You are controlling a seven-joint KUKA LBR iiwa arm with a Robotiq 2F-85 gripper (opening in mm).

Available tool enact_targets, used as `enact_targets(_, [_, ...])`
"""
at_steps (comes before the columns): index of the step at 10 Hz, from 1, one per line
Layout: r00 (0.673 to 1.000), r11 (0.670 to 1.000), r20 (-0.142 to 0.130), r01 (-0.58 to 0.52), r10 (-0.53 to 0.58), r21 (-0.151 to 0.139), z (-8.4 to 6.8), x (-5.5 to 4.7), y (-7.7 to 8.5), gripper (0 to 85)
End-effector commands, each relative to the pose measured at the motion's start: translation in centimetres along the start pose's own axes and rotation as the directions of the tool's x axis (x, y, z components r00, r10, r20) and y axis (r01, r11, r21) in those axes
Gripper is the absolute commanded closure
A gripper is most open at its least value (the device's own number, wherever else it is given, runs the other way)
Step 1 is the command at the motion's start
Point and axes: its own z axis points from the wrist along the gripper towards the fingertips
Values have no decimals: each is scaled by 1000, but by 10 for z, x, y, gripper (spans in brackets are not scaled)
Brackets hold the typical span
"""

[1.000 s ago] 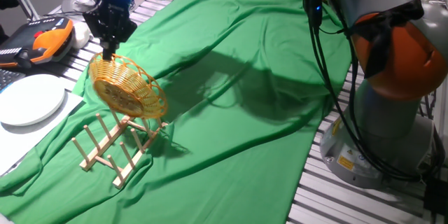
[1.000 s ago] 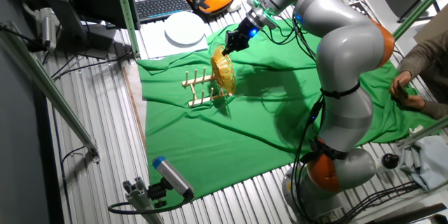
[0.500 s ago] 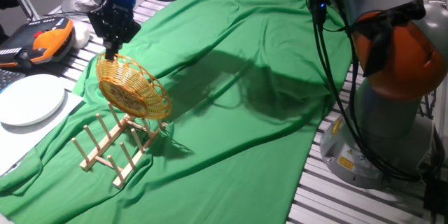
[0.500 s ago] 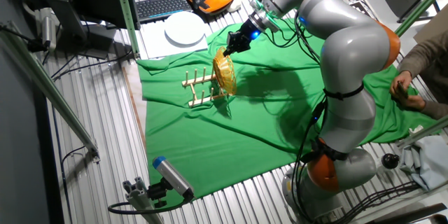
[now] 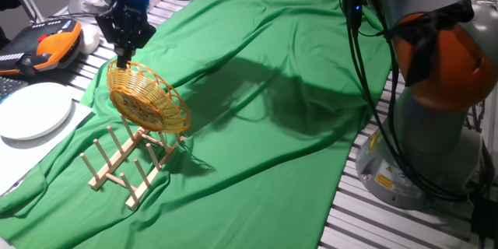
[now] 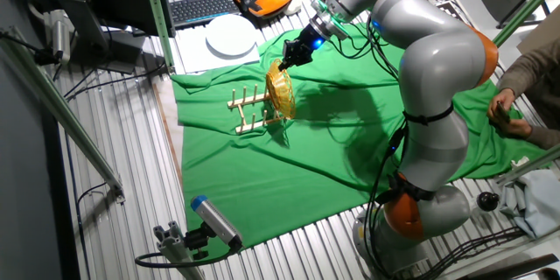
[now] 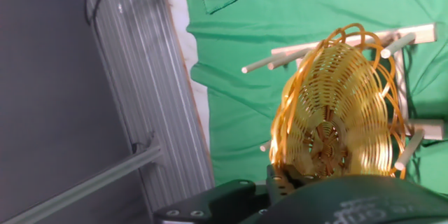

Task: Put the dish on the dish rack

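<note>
The golden woven dish (image 5: 146, 98) hangs on edge, tilted, from my gripper (image 5: 122, 59), which is shut on its upper rim. Its lower edge sits at the far end of the light wooden dish rack (image 5: 128, 159), among the pegs; I cannot tell whether it touches them. In the other fixed view the dish (image 6: 281, 93) stands upright at the right end of the rack (image 6: 248, 110) under the gripper (image 6: 286, 61). In the hand view the dish (image 7: 339, 119) fills the middle, with rack pegs (image 7: 269, 62) around it.
A white plate (image 5: 33, 110) lies left of the rack beside a keyboard and an orange teach pendant (image 5: 48, 45). Green cloth (image 5: 264, 101) covers the table. The robot base (image 5: 424, 124) stands at the right. A person's hands show at the right (image 6: 506, 114).
The gripper and dish shifted slightly right toward the rack's end a second ago; since half a second ago nothing visibly moved.
</note>
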Motion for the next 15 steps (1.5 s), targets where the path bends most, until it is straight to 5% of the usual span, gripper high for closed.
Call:
enact_targets(1, [1000, 1000, -2, -20, 20, 10, 0, 0, 0, 850])
enact_targets(6, [998, 996, 23, -55, 54, 70, 0, 0, 0, 850])
enact_targets(9, [1000, 999, -5, 1, -1, 35, 0, 0, 0, 850])
enact_targets(15, [1000, 1000, -12, 4, -4, 15, 0, -5, -2, 850])
